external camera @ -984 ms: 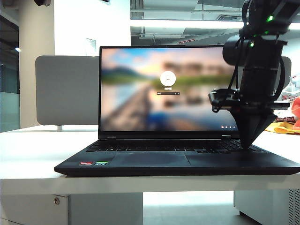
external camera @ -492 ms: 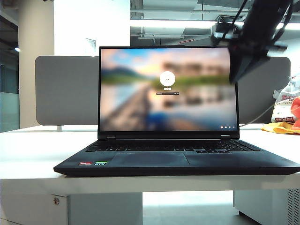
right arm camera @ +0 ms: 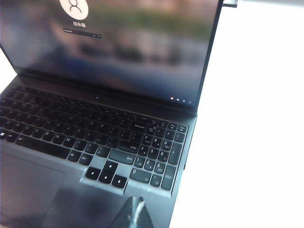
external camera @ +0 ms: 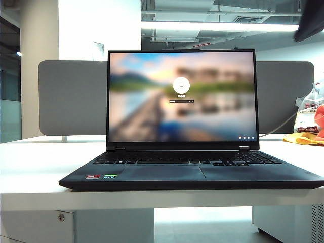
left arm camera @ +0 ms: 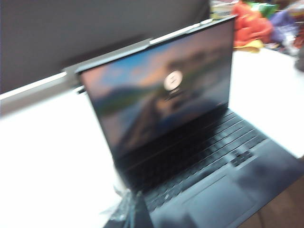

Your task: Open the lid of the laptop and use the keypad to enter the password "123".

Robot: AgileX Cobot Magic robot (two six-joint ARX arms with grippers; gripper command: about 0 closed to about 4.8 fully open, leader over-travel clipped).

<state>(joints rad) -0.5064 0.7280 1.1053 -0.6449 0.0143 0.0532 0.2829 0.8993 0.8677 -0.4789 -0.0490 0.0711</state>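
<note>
We saw the laptop (external camera: 190, 172) on the white bench (external camera: 30, 172), its long axis running across the bench and its front edge facing the exterior camera. The lid (external camera: 182, 96) stood upright, its lit screen toward us, behind the keypad (external camera: 187, 159). A grey divider (external camera: 71, 96) stood behind the laptop. The right claw (right arm camera: 133, 213) hovered clenched above the laptop's front right corner; the left claw (left arm camera: 133, 211) was clenched too.

R arm (external camera: 311, 20) sits in exterior view's upper right corner; R gripper (right arm camera: 133, 213) pinched closed. L gripper (left arm camera: 128, 213) tip blurred, pinched closed.
</note>
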